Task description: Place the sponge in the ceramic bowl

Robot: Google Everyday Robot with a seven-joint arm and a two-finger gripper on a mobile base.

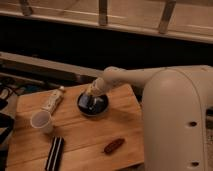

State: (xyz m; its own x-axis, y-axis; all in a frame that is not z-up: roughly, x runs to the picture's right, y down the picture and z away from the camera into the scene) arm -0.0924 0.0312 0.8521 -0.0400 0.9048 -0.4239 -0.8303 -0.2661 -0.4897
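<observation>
On my feed the wooden table (75, 135) fills the lower left of the frame. Farthest left stands a white cup (41, 121), upright, and just above it a white bottle (53, 99) lies on its side. Near the bottom edge lies a dark striped bar (54, 153). Toward the middle sits the dark ceramic bowl (95, 107), and the gripper (93, 93) hangs right over its upper rim. A pale tan patch at its tip looks like the sponge (92, 89); I cannot tell whether the gripper grips it or stands apart. Lower centre lies a brown oblong piece (113, 146). The white arm (170, 110) fills the right side.
</observation>
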